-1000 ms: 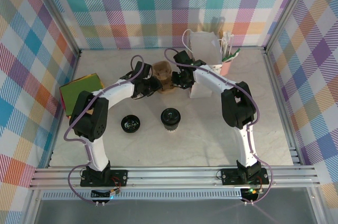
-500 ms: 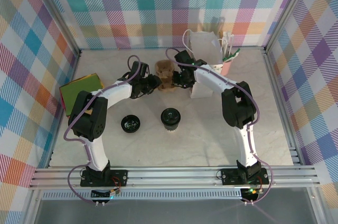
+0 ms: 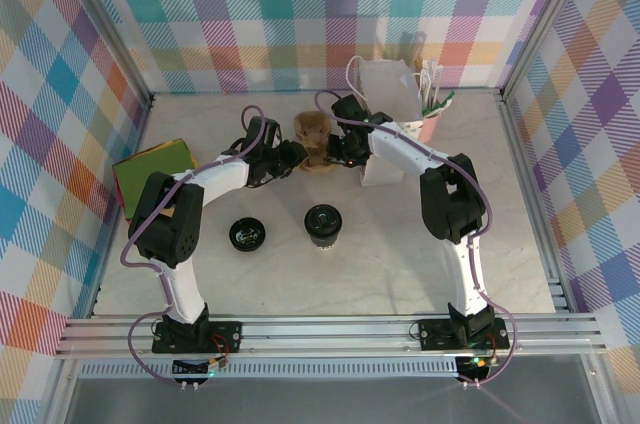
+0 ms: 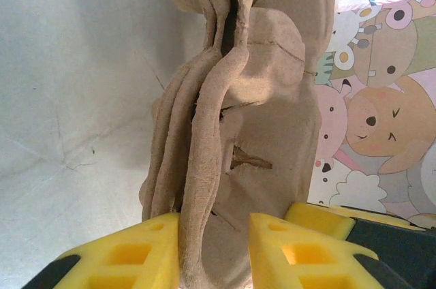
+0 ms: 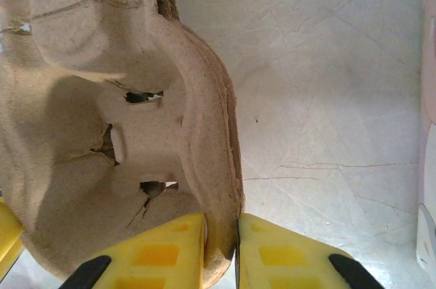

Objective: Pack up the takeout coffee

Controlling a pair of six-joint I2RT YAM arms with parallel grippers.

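The takeout coffee (image 3: 323,222), a small dark cup with a black lid, stands upright mid-table, apart from both arms. Farther back, a brown pulp cup carrier (image 3: 315,134) hangs between my two grippers. My left gripper (image 3: 293,152) is part open around the carrier's left rim. In the left wrist view its yellow pads (image 4: 160,245) straddle the layered edge of the carrier (image 4: 272,98). My right gripper (image 3: 338,152) is shut on the opposite rim. The right wrist view shows that rim of the carrier (image 5: 82,98) pinched tight between the pads (image 5: 177,241).
A white paper bag (image 3: 385,84) stands at the back, with a pink cup of utensils (image 3: 430,116) to its right. A low black round piece (image 3: 247,234), seemingly a loose lid, lies left of the coffee. Green and red sheets (image 3: 150,172) sit at the left wall. A cartoon-printed panel (image 4: 381,118) is beside the carrier.
My left gripper has shifted slightly toward the back of the table. The coffee and the black round piece have stayed put.
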